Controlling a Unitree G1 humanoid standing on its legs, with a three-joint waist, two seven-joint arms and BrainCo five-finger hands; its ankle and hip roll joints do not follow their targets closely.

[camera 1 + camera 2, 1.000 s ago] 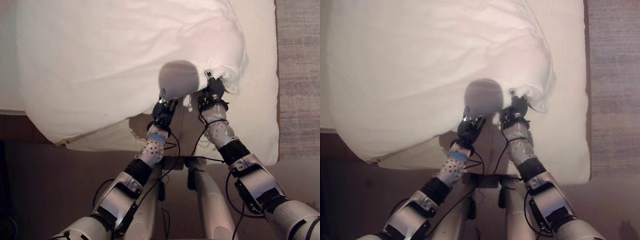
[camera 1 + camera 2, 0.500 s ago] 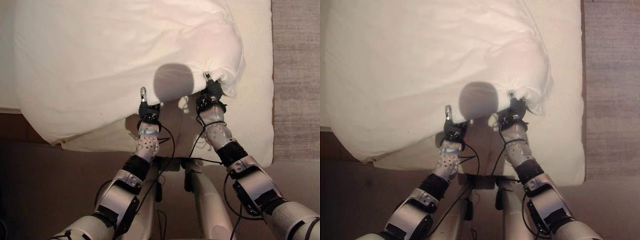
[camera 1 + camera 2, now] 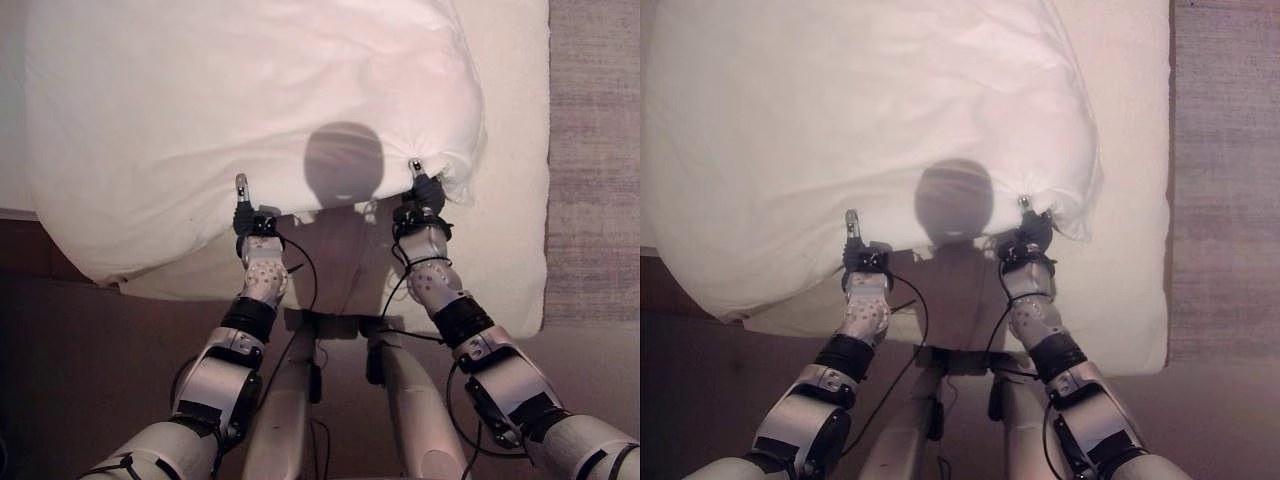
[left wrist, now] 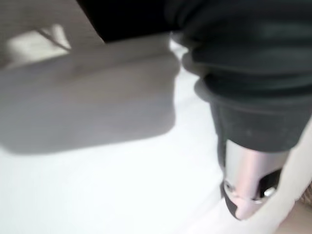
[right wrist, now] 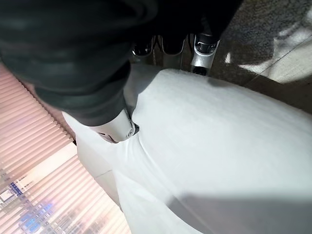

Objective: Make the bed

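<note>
A puffy white duvet (image 3: 240, 90) covers most of the bed, and its near edge lies mostly short of the bed's front edge. My right hand (image 3: 425, 195) is at the duvet's near right corner, where the cloth is bunched. In the right wrist view its thumb (image 5: 117, 129) and curled fingers (image 5: 202, 48) pinch a fold of the duvet (image 5: 209, 131). My left hand (image 3: 250, 215) is at the duvet's near edge, further left. Its thumb (image 4: 248, 190) rests on top of the cloth, with the other fingers hidden.
The cream sheet of the mattress (image 3: 515, 200) lies bare to the right of the duvet and between my hands. A grey carpet (image 3: 600, 150) runs along the bed's right side. Dark floor (image 3: 60, 340) lies below the bed's front edge.
My left hand has slid to the left along the duvet's near edge, away from the right hand. The right hand has kept its hold on the corner.
</note>
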